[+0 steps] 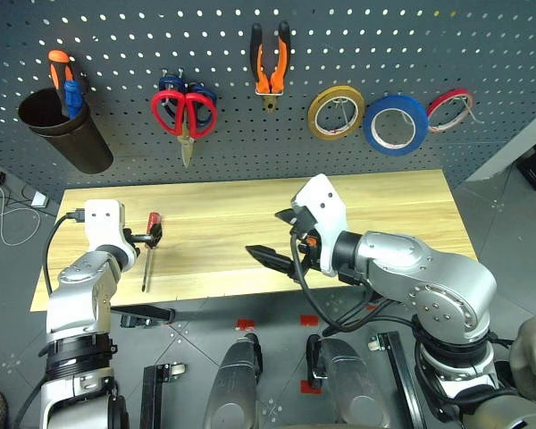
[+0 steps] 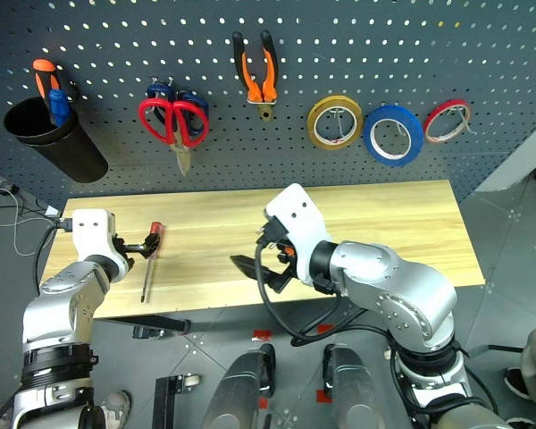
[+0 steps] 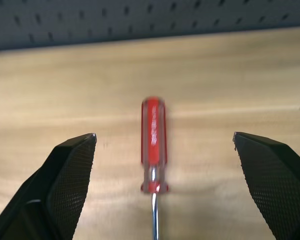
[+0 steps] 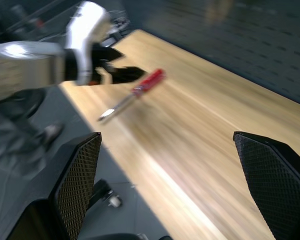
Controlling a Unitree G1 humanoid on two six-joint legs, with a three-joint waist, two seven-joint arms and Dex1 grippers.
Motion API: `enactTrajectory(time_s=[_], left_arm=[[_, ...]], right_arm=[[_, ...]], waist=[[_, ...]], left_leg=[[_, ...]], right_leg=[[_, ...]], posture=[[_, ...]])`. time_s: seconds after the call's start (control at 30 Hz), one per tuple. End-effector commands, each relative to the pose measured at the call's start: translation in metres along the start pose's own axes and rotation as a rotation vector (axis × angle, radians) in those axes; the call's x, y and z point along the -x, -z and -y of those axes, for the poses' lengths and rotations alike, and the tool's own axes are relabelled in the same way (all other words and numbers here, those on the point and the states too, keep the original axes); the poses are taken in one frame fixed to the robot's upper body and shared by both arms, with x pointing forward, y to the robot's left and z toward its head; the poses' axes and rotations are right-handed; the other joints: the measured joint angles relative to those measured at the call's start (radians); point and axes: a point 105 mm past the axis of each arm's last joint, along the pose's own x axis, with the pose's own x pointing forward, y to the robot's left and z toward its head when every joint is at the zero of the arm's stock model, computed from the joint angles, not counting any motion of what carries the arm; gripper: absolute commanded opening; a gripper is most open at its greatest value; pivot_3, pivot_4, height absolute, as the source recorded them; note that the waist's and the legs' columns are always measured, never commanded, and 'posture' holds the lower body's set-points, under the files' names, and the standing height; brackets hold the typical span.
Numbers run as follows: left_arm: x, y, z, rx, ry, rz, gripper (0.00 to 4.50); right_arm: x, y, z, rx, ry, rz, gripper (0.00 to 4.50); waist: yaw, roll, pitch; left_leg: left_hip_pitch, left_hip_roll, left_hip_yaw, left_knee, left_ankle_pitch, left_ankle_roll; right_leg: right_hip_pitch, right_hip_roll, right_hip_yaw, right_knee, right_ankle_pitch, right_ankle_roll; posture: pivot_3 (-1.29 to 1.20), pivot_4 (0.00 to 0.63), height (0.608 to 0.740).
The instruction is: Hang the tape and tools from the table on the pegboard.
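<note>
A slim red-handled screwdriver [image 1: 148,255] lies on the table [image 1: 384,206] near its left end, handle toward the pegboard [image 1: 116,36]. My left gripper [image 1: 149,236] is open, one finger on each side of the red handle [image 3: 153,135], with the tool resting on the wood. Over the table's front middle, my right gripper [image 1: 273,238] is open and holds nothing; its wrist view looks along the table toward the screwdriver [image 4: 147,82]. Red-handled scissors [image 1: 186,114], orange-and-black pliers [image 1: 270,58] and the blue tape [image 1: 395,123] hang on the pegboard.
A black cup [image 1: 67,130] on the pegboard's left holds orange and blue handles. Blue-handled scissors [image 1: 171,85] hang behind the red ones. A yellow roll [image 1: 336,112] and a thin red roll [image 1: 450,109] flank the blue tape. Cables [image 1: 9,210] lie on the floor at left.
</note>
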Motion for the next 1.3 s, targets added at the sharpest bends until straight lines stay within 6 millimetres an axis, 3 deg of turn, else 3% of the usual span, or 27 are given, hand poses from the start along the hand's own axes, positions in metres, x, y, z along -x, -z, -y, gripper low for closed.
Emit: enactTrajectory(time_s=[0.03, 0.3, 0.4, 0.6, 0.7, 0.73, 0.8, 1.0, 1.13, 1.3], left_arm=[[-0.009, 0.002, -0.005, 0.021, 0.029, -0.077, 4.47], [-0.037, 0.01, 0.001, 0.083, 0.062, -0.159, 4.47], [-0.038, 0.011, 0.001, 0.072, 0.065, -0.166, 3.89], [-0.032, 0.012, -0.003, 0.013, 0.08, -0.143, 2.06], [-0.022, 0.01, -0.009, -0.058, 0.074, -0.086, 1.13], [-0.02, 0.008, -0.009, -0.062, 0.067, -0.064, 0.92], [-0.014, 0.001, -0.008, -0.1, 0.053, -0.002, 0.91], [0.024, -0.042, 0.001, -0.189, -0.052, 0.352, 0.91], [0.072, -0.081, 0.0, -0.281, -0.222, 0.65, 0.91], [0.114, -0.113, -0.005, -0.35, -0.367, 0.841, 0.91]], right_arm=[[-0.006, -0.007, -0.02, 0.105, -0.099, -0.012, 4.5], [-0.017, -0.012, -0.029, 0.253, -0.167, -0.031, 4.5], [-0.017, -0.011, -0.028, 0.27, -0.175, -0.032, 4.5], [-0.017, -0.012, -0.021, 0.308, -0.161, -0.024, 4.5], [-0.015, -0.012, -0.012, 0.329, -0.132, -0.015, 4.5], [-0.014, -0.012, -0.009, 0.332, -0.123, -0.013, 4.5], [-0.013, -0.009, -0.003, 0.33, -0.1, -0.01, 4.5], [-0.001, -0.011, 0.015, 0.328, -0.008, 0.05, 4.5], [0.014, -0.022, 0.025, 0.31, 0.047, 0.155, 4.5], [0.026, -0.039, 0.035, 0.227, 0.097, 0.281, 4.5]], waist=[[-0.001, -0.002, 0.013], [-0.005, -0.008, 0.029], [-0.009, -0.008, 0.029], [-0.008, -0.008, 0.028], [-0.008, -0.01, 0.027], [-0.008, -0.01, 0.026], [-0.004, -0.013, 0.024], [0.004, -0.021, 0.012], [0.015, -0.023, -0.013], [0.02, -0.022, -0.033]], left_leg=[[0.0, 0.0, 0.0, 0.0, 0.0, 0.0], [-0.001, 0.0, 0.001, -0.001, 0.0, 0.0], [-0.001, 0.0, 0.002, -0.002, -0.001, -0.001], [-0.001, 0.0, 0.003, -0.002, -0.001, -0.001], [-0.001, -0.001, 0.003, -0.002, 0.0, -0.002], [-0.001, -0.001, 0.003, -0.002, 0.001, -0.004], [-0.001, -0.001, 0.002, -0.003, 0.001, -0.005], [-0.003, -0.002, 0.001, -0.002, 0.002, -0.006], [-0.004, -0.002, -0.001, -0.004, 0.002, -0.006], [-0.003, -0.002, -0.001, -0.004, 0.001, -0.005]], right_leg=[[0.0, 0.0, 0.0, 0.001, 0.0, 0.0], [-0.002, -0.001, 0.0, 0.0, 0.0, -0.005], [-0.003, -0.002, 0.0, -0.001, -0.001, -0.006], [-0.003, -0.004, -0.001, 0.0, -0.001, -0.006], [-0.003, -0.005, -0.001, 0.0, -0.001, -0.006], [-0.003, -0.005, -0.001, -0.001, -0.001, -0.006], [-0.003, -0.005, -0.002, -0.001, -0.001, -0.006], [-0.002, -0.007, -0.004, -0.003, -0.001, -0.007], [0.001, -0.007, -0.007, -0.009, 0.0, -0.007], [0.003, -0.007, -0.008, -0.009, 0.0, -0.007]], posture=[[-0.06, 0.457, 0.74], [-0.08, 0.459, 0.74], [-0.08, 0.441, 0.74], [-0.08, 0.406, 0.74], [-0.07, 0.353, 0.74], [-0.07, 0.341, 0.74], [-0.07, 0.309, 0.74], [-0.05, 0.25, 0.74], [-0.03, 0.229, 0.74], [0.0, 0.222, 0.74]])
